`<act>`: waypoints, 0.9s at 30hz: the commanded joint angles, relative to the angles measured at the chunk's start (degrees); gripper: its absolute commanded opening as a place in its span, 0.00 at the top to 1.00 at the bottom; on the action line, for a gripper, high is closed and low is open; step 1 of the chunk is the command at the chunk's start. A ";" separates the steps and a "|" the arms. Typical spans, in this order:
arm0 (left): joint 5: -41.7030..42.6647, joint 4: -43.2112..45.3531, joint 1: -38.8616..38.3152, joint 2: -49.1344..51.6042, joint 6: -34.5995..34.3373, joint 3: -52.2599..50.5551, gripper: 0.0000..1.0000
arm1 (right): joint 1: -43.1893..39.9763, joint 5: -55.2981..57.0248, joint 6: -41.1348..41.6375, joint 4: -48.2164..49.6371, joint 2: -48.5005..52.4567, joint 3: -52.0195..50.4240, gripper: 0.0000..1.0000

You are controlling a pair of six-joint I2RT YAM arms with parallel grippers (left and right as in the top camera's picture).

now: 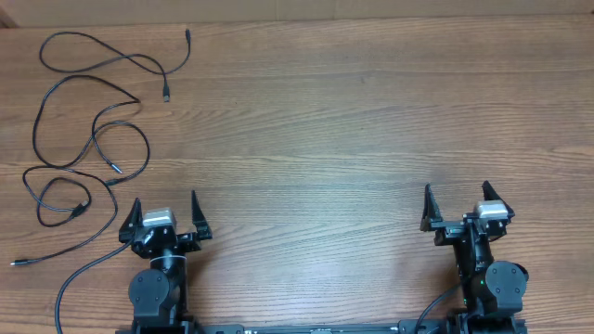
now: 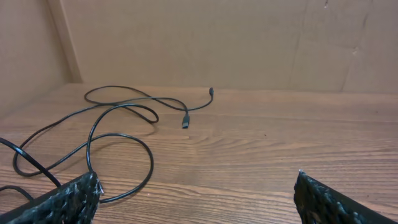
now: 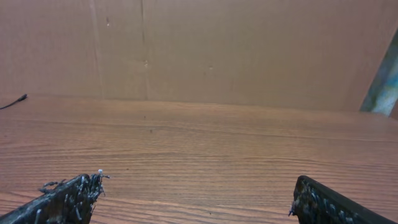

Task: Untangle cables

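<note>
Thin black cables lie in tangled loops on the wooden table at the far left, with plug ends near the top and at the lower left. In the left wrist view the cables loop ahead and to the left, one loop passing by the left fingertip. My left gripper is open and empty, just right of the tangle at the front edge. My right gripper is open and empty at the front right, far from the cables. One cable tip shows at the right wrist view's left edge.
The wooden table is bordered by brown cardboard walls at the back and left. Both arm bases stand at the front edge.
</note>
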 commanded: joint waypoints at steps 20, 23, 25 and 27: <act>0.55 -0.02 -0.37 -0.52 0.90 -0.20 0.00 | 2.45 1.01 2.75 0.24 -0.68 -0.59 0.00; 0.55 -0.02 -0.37 -0.52 0.90 -0.20 0.00 | 2.45 1.36 4.46 0.22 -0.68 -0.59 0.00; 0.55 -0.02 -0.37 -0.52 0.90 -0.20 0.00 | 2.45 1.38 4.55 0.22 -0.68 -0.59 0.00; 0.55 -0.02 -0.37 -0.52 0.90 -0.20 0.00 | 2.45 1.38 4.50 0.22 -0.68 -0.59 0.00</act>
